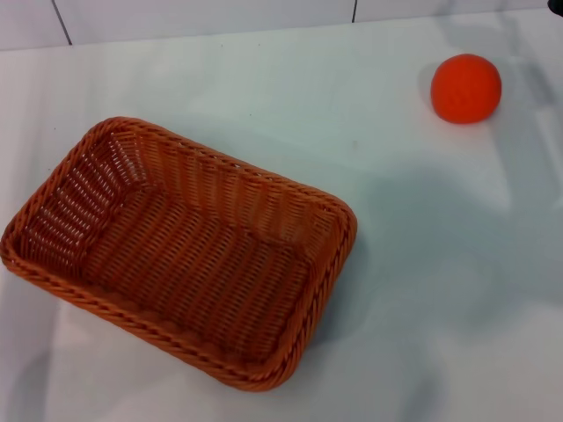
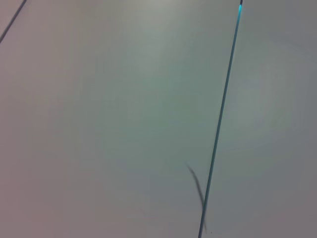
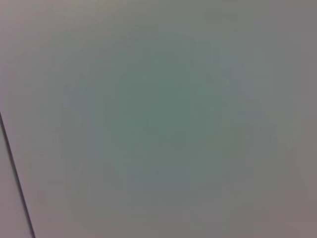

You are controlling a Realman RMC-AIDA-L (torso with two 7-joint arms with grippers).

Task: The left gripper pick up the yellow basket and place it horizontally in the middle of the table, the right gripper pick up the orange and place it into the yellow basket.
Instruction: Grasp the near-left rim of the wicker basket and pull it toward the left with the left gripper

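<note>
The yellow basket (image 1: pixel 180 251), an orange-brown woven rectangle with a braided rim, lies empty and upright on the white table (image 1: pixel 264 97). It sits left of the middle, turned at a slant. The orange (image 1: pixel 465 88), a small round dimpled ball, rests on the table at the far right, well apart from the basket. Neither gripper shows in the head view. The left wrist view and the right wrist view show only a plain pale surface with thin dark lines.
A tiled wall edge (image 1: pixel 202 18) runs along the table's far side. A small dark sliver (image 1: pixel 556 5) shows at the far right corner of the head view. Soft shadows fall on the table's right side.
</note>
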